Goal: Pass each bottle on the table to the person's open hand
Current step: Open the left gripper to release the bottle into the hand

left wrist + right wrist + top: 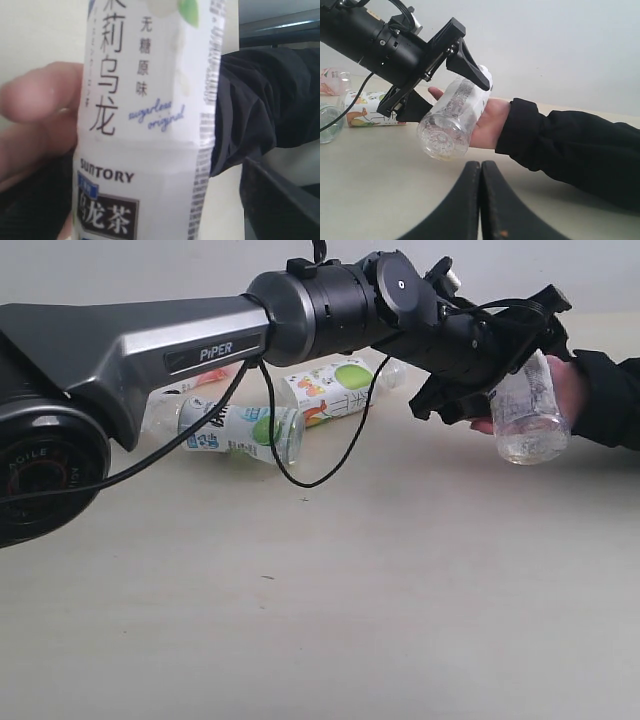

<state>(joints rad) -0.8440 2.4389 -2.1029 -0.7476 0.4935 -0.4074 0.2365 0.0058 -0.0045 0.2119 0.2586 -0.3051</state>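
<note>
At right, on the hand | left tool straddles bottle for handover, grip: I cannot tell | right tool closed.

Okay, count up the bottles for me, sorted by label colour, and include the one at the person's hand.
white-navy bottle: 1
green-spotted bottles: 2
pink-red bottle: 1
Total: 4

pink-red bottle mostly behind arm
</note>
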